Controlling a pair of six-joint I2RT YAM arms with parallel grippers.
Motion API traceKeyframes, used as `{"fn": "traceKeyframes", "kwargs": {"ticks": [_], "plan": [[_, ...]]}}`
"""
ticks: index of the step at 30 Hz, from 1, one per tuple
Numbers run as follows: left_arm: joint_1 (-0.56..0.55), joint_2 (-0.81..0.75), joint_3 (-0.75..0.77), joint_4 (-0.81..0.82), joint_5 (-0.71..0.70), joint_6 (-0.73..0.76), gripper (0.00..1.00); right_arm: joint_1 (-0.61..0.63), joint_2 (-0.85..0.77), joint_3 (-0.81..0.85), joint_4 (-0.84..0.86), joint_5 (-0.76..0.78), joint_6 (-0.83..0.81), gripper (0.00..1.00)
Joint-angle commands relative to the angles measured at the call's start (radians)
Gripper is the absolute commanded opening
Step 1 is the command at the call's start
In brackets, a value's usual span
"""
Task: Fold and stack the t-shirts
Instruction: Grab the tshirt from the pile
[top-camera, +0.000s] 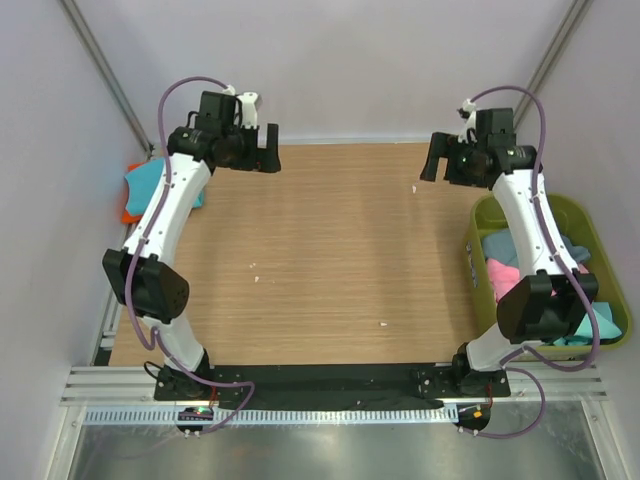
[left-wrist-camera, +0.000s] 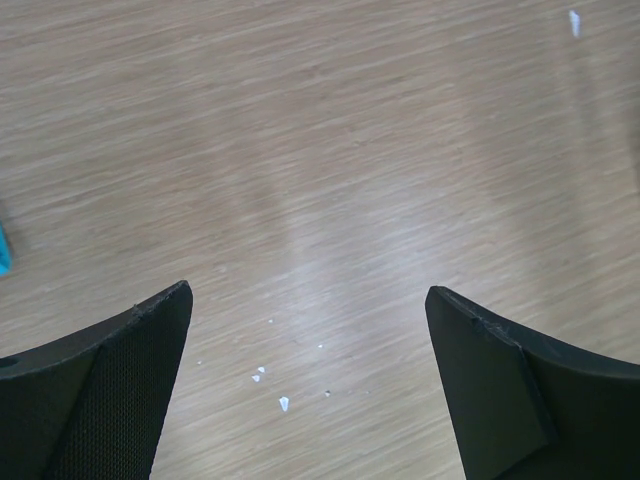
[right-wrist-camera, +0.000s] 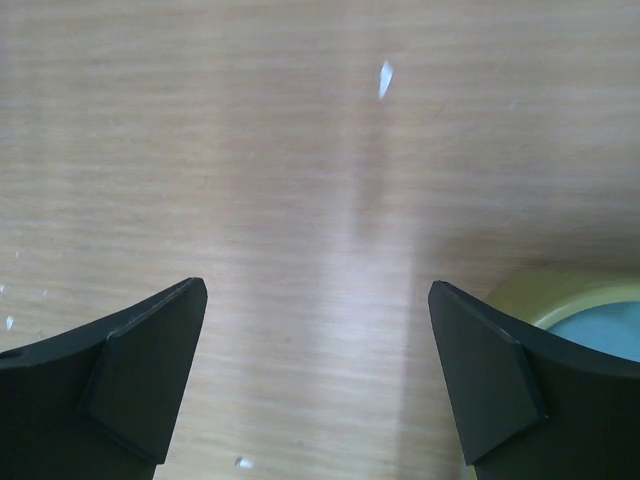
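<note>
Left tool (left-wrist-camera: 309, 300), right tool (right-wrist-camera: 318, 292): spread wide, empty

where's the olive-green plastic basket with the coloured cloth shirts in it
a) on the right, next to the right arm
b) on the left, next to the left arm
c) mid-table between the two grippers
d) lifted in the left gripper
a: the top view shows the olive-green plastic basket on the right side, next to the right arm, with blue, pink and turquoise cloth shirts lying inside it.
</note>
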Motion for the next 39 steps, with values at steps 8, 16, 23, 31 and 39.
{"fn": "traceKeyframes", "kwargs": {"ticks": [8, 16, 23, 31, 39], "plan": [[-0.002, -0.106, -0.126, 0.081, 0.176, -0.022, 1.0, -0.062, -0.078, 0.299, -0.02, 0.363, -0.177, 1.0], [-0.004, -0.192, -0.3, 0.064, 0.086, 0.102, 0.92, -0.177, -0.198, -0.003, -0.075, 0.383, -0.203, 0.97], [-0.002, -0.191, -0.339, 0.067, 0.098, 0.119, 0.93, -0.327, -0.229, -0.192, -0.161, 0.362, -0.136, 0.97], [-0.002, -0.138, -0.308, 0.044, 0.126, 0.098, 0.93, -0.461, -0.123, -0.269, -0.075, 0.369, -0.192, 0.95], [-0.002, -0.073, -0.25, 0.01, 0.123, 0.098, 0.93, -0.519, -0.052, -0.306, 0.011, 0.322, -0.185, 0.93]]}}
